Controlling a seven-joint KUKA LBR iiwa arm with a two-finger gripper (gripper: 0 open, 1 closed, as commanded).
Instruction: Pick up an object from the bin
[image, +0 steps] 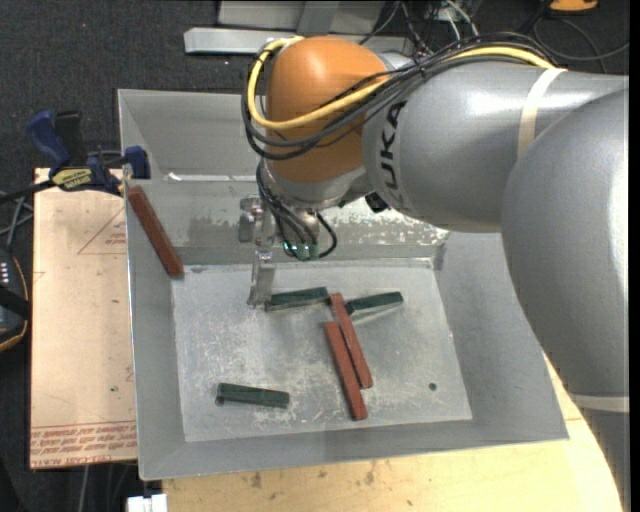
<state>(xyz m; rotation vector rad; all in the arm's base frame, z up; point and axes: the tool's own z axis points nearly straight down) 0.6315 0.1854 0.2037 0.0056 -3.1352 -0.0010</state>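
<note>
My gripper (259, 295) reaches down to the bin floor near the back, left of centre. Its tip stands at the left end of a dark green bar (297, 297) that lies flat, pointing right; whether they touch I cannot tell. A second dark green bar (376, 301) lies further right in line with the first. Two red-brown bars (347, 352) lie side by side, running from between the green bars toward the front. Nothing is seen held.
A third dark green bar (252, 397) lies alone near the front left of the floor. Another red-brown bar (154, 232) leans on the sloping left wall. The arm and its orange cover hang over the bin's back and right side.
</note>
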